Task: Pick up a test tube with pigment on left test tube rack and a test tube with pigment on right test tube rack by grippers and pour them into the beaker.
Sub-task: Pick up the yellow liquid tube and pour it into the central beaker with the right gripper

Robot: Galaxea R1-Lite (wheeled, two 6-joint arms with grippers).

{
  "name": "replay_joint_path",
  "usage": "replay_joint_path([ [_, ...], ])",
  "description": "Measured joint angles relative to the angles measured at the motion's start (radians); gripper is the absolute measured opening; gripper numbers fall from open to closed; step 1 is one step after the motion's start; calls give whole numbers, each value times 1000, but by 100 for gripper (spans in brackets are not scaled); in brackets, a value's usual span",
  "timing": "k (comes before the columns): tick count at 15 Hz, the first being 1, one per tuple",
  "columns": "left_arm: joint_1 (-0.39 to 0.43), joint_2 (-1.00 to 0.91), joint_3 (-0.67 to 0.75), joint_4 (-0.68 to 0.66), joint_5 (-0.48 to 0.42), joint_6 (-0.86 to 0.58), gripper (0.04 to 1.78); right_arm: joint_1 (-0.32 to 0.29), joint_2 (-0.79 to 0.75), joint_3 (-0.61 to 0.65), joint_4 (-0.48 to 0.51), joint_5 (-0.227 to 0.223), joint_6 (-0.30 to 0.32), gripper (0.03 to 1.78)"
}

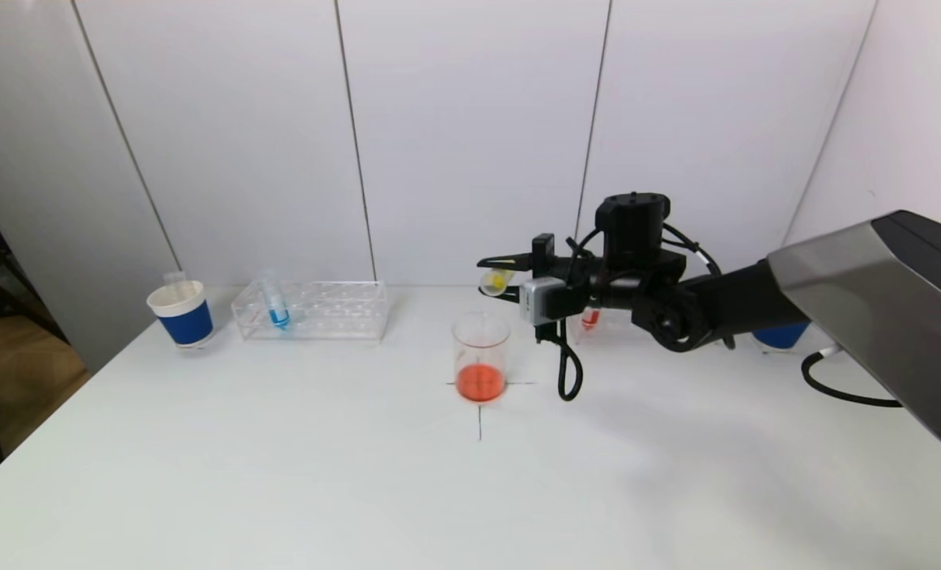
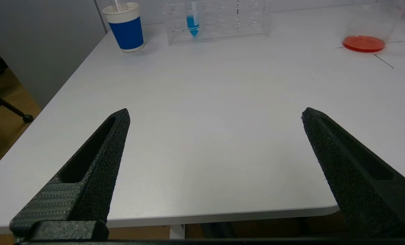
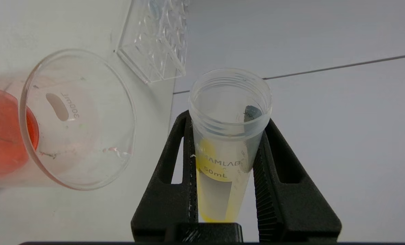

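Observation:
My right gripper (image 1: 487, 277) is shut on a clear test tube (image 1: 496, 280) holding yellow pigment. The tube lies nearly on its side, its open mouth just above the beaker's rim. In the right wrist view the yellow pigment (image 3: 205, 160) lies along the tube's wall between my fingers. The glass beaker (image 1: 480, 356) stands at the table's middle with orange-red liquid at its bottom. The left test tube rack (image 1: 312, 310) holds a tube with blue pigment (image 1: 278, 305). A tube with red pigment (image 1: 590, 318) shows behind my right arm; its rack is mostly hidden. My left gripper (image 2: 215, 110) hangs open over the table's near edge, holding nothing.
A blue-and-white cup (image 1: 183, 315) stands left of the left rack. Another blue cup (image 1: 779, 336) peeks out behind my right arm. A black cable loop (image 1: 569, 372) hangs from the right wrist beside the beaker. A black cross (image 1: 479, 412) is drawn on the table under the beaker.

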Motion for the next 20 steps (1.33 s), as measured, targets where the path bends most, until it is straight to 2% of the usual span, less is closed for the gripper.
replay_joint_path([
  [14,0,0,0,0,0,-1,176,-12,56,7,-126,17,-69,53],
  [20,0,0,0,0,0,-1,176,-20,79,-19,-167,4,-143,53],
])
